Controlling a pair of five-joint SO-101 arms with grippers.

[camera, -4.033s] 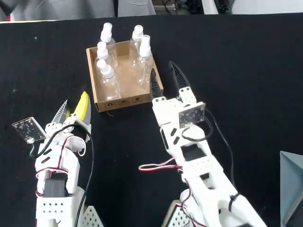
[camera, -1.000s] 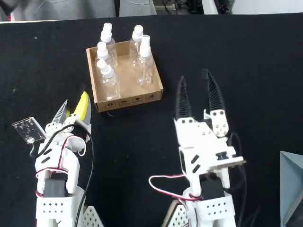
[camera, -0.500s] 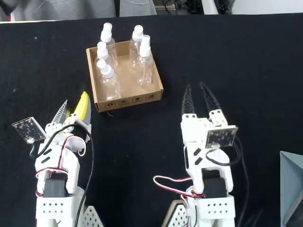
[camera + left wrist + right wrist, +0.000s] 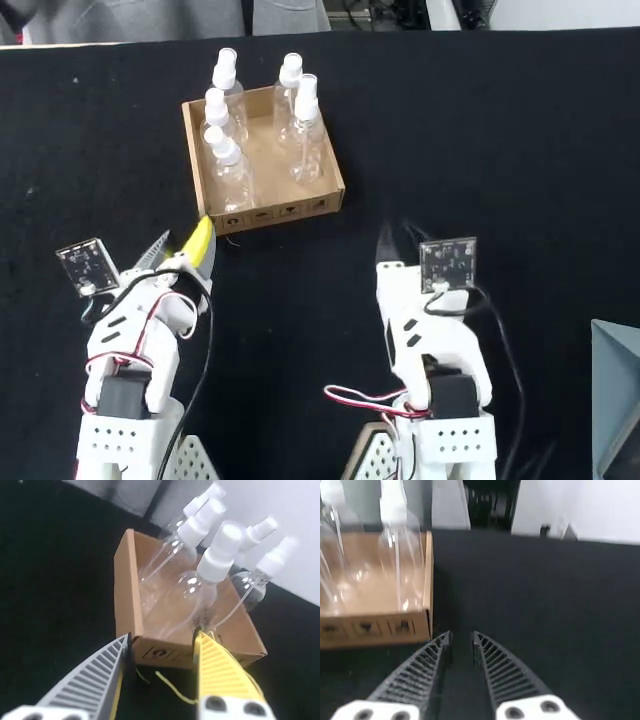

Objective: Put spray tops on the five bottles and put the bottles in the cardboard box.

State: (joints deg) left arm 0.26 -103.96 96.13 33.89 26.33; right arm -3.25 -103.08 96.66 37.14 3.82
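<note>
Inside the brown cardboard box [image 4: 262,215], clear spray-topped bottles [image 4: 232,172] are overlapping; nearby, left gripper [image 4: 162,637] is gaping empty, right gripper [image 4: 461,636] nearly closed.

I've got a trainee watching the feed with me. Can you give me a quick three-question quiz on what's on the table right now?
1. How many bottles with spray tops stand in the cardboard box?
2. True or false: the right hand holds nothing.
3. The left hand is: A) shut on a bottle; B) open and empty, outside the box near its front wall; C) down inside the box.
Key: 1. five; 2. true; 3. B.
</note>
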